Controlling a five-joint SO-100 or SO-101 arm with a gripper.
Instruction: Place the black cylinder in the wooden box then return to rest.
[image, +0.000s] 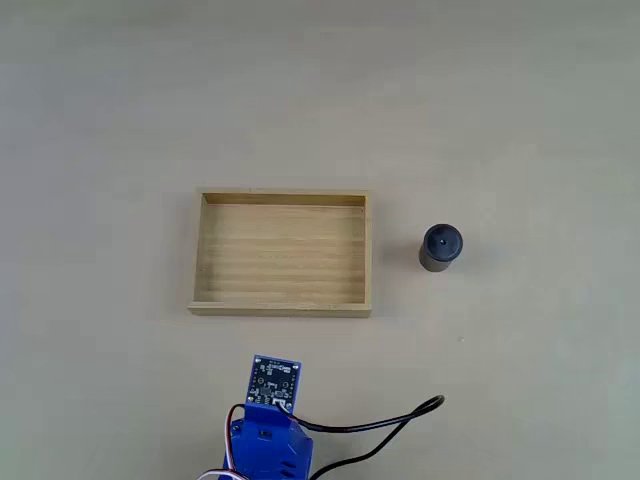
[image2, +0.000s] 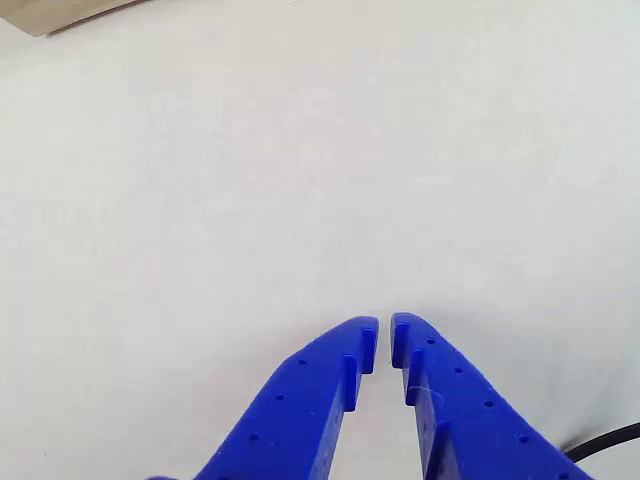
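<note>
Landmark: the wooden box (image: 283, 254), a shallow rectangular tray of light grained wood with thin raised walls, lies flat near the middle of the desk (image: 520, 110) in the fixed view; its floor is bare.
Black cylinder: the black cylinder (image: 440, 247) stands upright on the desk to the right of the wooden box in the fixed view, outside it, apart from the box's right wall, level with the box's middle. Its round flat top faces the camera and shows a tiny centre mark.
Arm: the blue arm (image: 268, 440) sits below the wooden box in the fixed view, at the bottom edge, near the box's front wall but clear of it. A small circuit board (image: 275, 381) on its upper end faces the camera.
Cable: a black cable (image: 385, 430) loops on the desk, below the box and to the right of the arm.
End effector: in the other view the blue end effector (image2: 385, 325) enters from the bottom edge, its two fingers (image2: 320, 385) drawn nearly together, a narrow slit between the tips, holding nothing. It is over bare pale desk surface.
Box corner: a sliver of light wood (image2: 70, 12) shows at the top left of the other view, well apart from the fingertips.
Contact: the end effector touches neither the wooden box nor the black cylinder.
</note>
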